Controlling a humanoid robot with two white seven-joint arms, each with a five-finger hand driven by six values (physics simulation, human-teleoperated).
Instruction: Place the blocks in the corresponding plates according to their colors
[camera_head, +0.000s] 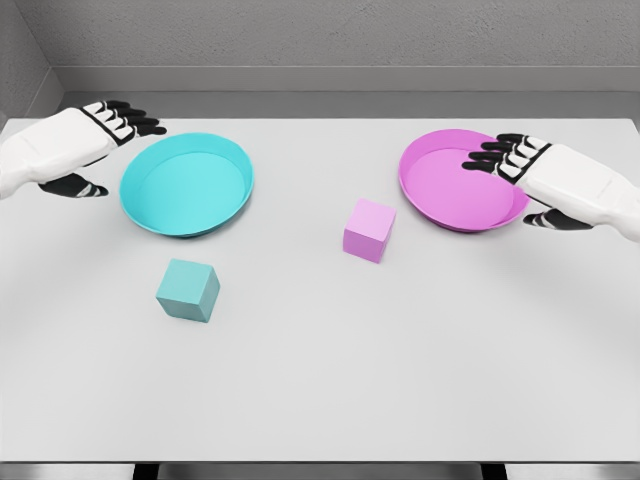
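You've got a white table (320, 400), grey wall behind; cyan plate (187, 184) at 10, magenta plate (455, 185) at 2, cyan block (187, 290) and pink block (369, 230) between; left hand (75, 145) and right hand (560, 180) both spread, empty

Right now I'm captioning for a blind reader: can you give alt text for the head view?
A teal block and a pink block sit on a white table, each near its matching plate: teal plate at left, pink plate at right. The left hand and right hand are open and hold nothing.
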